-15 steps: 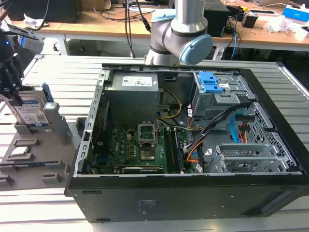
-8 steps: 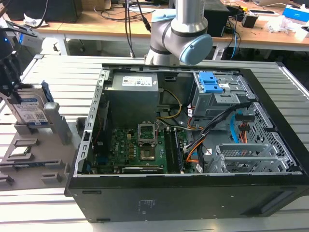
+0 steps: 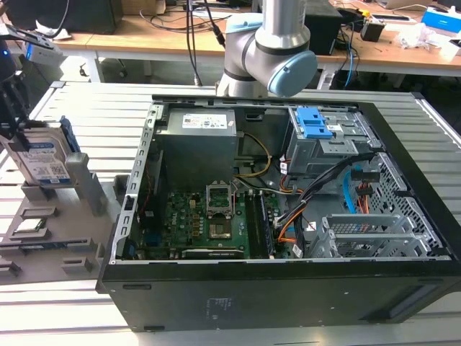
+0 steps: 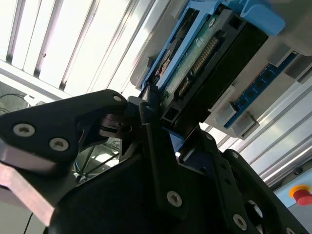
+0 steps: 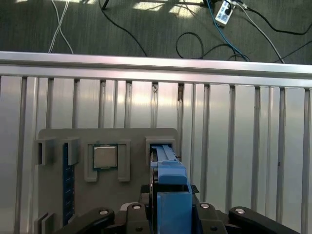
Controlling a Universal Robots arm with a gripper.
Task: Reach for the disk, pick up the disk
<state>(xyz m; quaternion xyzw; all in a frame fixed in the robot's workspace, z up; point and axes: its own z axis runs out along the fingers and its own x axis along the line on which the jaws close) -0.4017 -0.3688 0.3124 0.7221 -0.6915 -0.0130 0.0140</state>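
Observation:
The disk (image 3: 45,160), silver with a white-and-blue label and a blue edge frame, stands on edge at the exterior view's left, over the grey holder plate (image 3: 79,238). My black gripper (image 3: 24,143) comes down on it from above. In the second wrist view the fingers (image 4: 148,105) press on the disk's (image 4: 209,63) end, where its connector pins and green board show. The first wrist view has the disk's blue frame (image 5: 168,180) running between the two fingers of my gripper (image 5: 168,208), out of a slot in the holder plate (image 5: 126,139).
A small square grey chip (image 5: 105,157) sits in a pocket of the holder plate, beside a blue strip (image 5: 68,180) in another slot. The open black computer case (image 3: 288,216) takes up the slatted metal table's middle and right. The arm's base (image 3: 266,50) stands behind it.

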